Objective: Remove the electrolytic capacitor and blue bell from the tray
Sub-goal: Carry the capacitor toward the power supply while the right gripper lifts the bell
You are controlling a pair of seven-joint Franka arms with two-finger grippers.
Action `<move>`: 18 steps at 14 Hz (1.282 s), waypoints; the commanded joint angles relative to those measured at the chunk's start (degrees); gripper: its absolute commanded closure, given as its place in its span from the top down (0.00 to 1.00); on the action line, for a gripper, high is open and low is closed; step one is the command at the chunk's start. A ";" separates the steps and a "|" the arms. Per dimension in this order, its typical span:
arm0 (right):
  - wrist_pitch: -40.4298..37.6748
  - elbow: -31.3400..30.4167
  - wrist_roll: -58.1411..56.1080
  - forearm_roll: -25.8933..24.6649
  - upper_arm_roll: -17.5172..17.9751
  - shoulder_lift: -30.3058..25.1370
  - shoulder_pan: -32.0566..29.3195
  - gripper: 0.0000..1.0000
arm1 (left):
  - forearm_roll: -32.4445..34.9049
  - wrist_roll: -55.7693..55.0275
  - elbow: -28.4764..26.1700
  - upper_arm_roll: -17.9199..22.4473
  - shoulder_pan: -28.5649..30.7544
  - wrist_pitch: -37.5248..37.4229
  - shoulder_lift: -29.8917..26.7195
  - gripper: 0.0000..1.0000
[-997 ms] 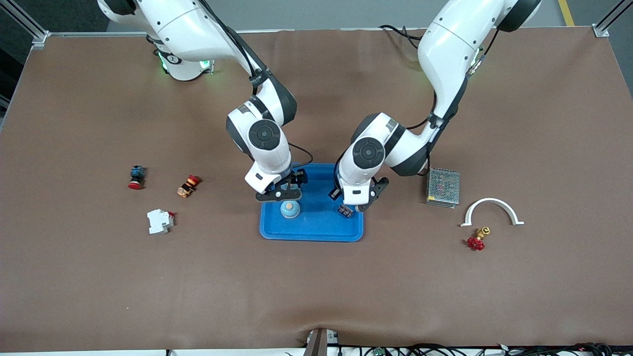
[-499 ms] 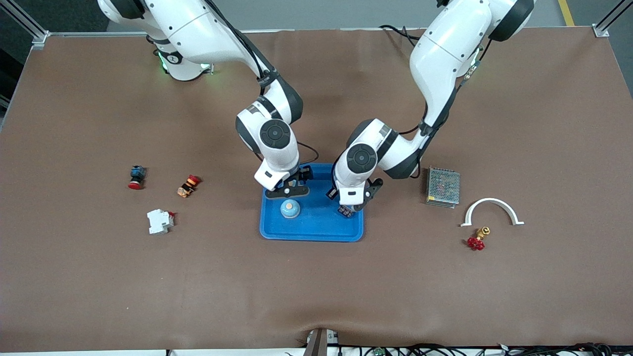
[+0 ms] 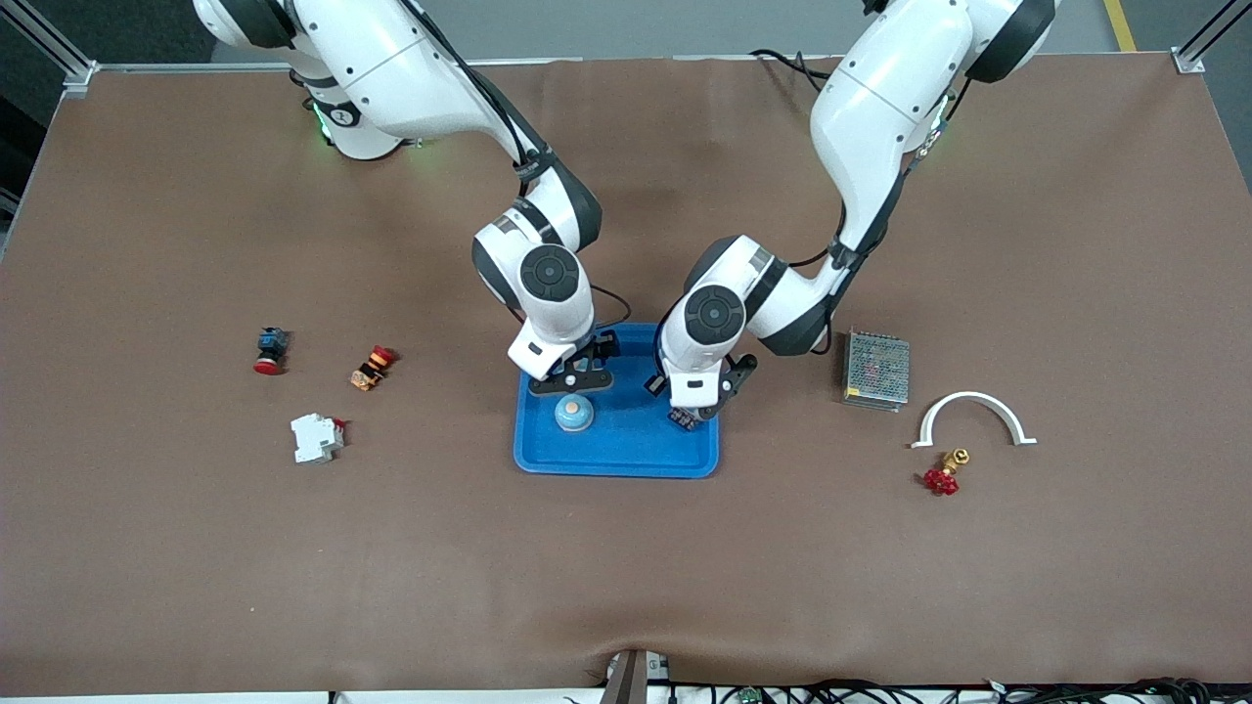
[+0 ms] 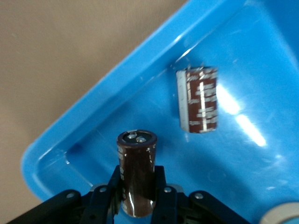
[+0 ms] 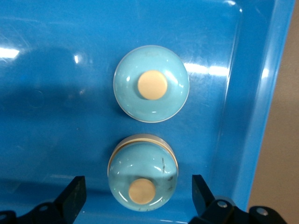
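A blue tray lies mid-table. My left gripper is shut on a dark brown capacitor that sticks out past the fingertips, over the tray's corner toward the left arm's end. In the front view this gripper shows with the capacitor under it. A second capacitor lies flat in the tray. My right gripper is open, its fingers either side of a light blue bell without touching it. Another bell sits beside it in the tray, nearer the front camera.
Toward the right arm's end lie a red-capped button, an orange and red switch and a white breaker. Toward the left arm's end are a metal mesh box, a white arch and a red-handled valve.
My left gripper has closed on the capacitor. Both hands have come down a little over the tray. The right gripper stays open.
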 commanded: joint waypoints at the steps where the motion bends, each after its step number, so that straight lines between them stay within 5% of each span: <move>1: 1.01 0.40 0.38 -0.18 -0.66 0.95 0.77 1.00 | -0.12 1.55 -0.57 1.13 1.02 -5.16 -5.72 0.00; 7: 1.98 0.40 0.38 -0.35 -0.75 1.83 0.86 1.00 | 3.65 9.81 -1.18 1.14 8.83 -18.60 -14.78 0.00; 13: 2.51 0.40 0.38 -0.35 -0.66 2.19 0.77 1.00 | 3.74 22.29 -6.00 0.53 17.27 -23.62 -19.70 0.00; 18: 2.77 0.40 0.38 -0.44 -0.75 2.27 0.77 0.63 | 4.01 28.89 -15.58 0.61 20.53 -23.90 -23.23 0.00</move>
